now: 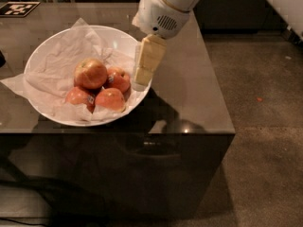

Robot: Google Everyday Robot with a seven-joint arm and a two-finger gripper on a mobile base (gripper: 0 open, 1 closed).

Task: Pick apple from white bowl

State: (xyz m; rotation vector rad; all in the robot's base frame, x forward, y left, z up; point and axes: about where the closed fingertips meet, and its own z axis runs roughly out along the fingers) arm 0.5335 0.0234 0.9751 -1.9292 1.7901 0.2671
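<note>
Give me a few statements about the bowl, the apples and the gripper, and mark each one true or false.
1. The white bowl holds four apples. True.
2. The apple, the largest one, lies outside the bowl. False: it lies in the bowl, against the smaller apples.
3. The gripper is at the bowl's right rim, to the right of the apples. True.
4. The bowl is lined with blue cloth. False: crumpled white paper lines it.
5. The bowl stands on the dark table. True.
</note>
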